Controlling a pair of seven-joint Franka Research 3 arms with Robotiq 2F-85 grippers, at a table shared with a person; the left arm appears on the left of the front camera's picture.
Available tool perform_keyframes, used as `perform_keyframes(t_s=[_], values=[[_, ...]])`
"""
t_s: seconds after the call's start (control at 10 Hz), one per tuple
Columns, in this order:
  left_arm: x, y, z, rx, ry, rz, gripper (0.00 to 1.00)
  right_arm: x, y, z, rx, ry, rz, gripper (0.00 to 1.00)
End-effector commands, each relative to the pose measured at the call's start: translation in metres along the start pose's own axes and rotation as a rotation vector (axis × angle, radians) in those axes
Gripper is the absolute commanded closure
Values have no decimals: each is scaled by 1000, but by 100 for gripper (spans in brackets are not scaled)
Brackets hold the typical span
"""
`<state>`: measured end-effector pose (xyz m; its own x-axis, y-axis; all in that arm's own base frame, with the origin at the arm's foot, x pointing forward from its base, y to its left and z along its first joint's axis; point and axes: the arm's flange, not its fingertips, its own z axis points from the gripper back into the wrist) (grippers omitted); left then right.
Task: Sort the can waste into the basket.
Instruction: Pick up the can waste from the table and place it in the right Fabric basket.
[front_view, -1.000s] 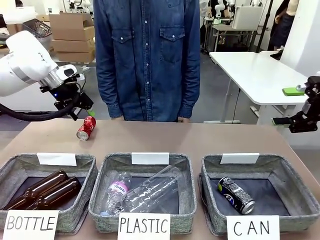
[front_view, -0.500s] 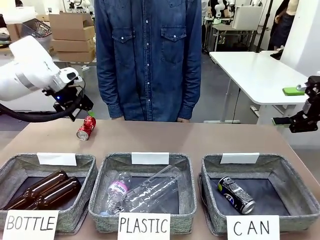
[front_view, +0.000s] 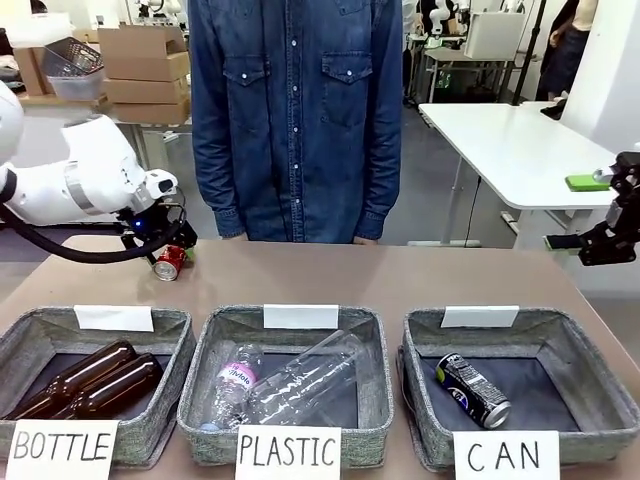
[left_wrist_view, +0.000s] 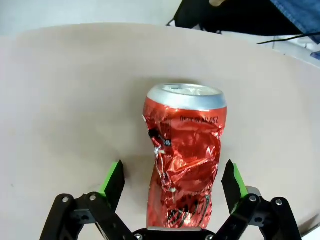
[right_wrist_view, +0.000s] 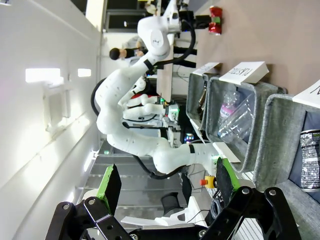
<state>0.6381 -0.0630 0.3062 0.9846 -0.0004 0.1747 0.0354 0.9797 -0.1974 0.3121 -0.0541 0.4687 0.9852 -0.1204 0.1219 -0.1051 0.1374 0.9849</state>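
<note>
**Red can between spread fingers, black can in the CAN basket**

A tan table (front_view: 420, 275) carries three grey fabric baskets along its near edge; a person in a denim shirt (front_view: 295, 110) stands behind it, with white tables and cardboard boxes further back. The CAN basket (front_view: 420, 350) sits rightmost, and the black can (front_view: 472, 390) lies on its dark floor. Far to the left of that basket, past the PLASTIC basket (front_view: 205, 345) and behind the BOTTLE basket (front_view: 30, 325), the left gripper (front_view: 165, 250) is down at the crumpled red can (front_view: 170, 262). The left wrist camera shows what the front one hides: the red can (left_wrist_view: 185, 155) lies between the spread green pads (left_wrist_view: 114, 180), neither touching it. The right gripper (front_view: 610, 235) hangs beyond the table's right edge, its fingers (right_wrist_view: 111, 187) wide apart and empty.
</note>
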Motion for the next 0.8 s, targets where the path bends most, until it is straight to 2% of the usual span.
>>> perform_keyframes(t_s=[0.0, 0.1, 0.2, 0.3, 0.4, 0.5, 0.7], values=[[9, -8, 1, 41, -3, 13, 0, 0, -1, 2, -2, 10, 30, 0], [8, -8, 1, 57, -18, 13, 60, 0, -1, 2, -2, 10, 30, 0], [7, -7, 2, 62, -15, 17, 60, 0, -1, 2, -2, 10, 30, 0], [7, -6, 2, 65, -22, 20, 100, 0, -1, 2, -2, 10, 30, 0], [6, -7, 1, 68, -16, 23, 65, 0, -1, 2, -2, 10, 30, 0], [6, -7, 1, 75, -18, 23, 100, 0, -1, 2, -2, 10, 30, 0], [2, -6, 6, 83, -20, 15, 100, 0, -1, 2, -2, 10, 30, 0]])
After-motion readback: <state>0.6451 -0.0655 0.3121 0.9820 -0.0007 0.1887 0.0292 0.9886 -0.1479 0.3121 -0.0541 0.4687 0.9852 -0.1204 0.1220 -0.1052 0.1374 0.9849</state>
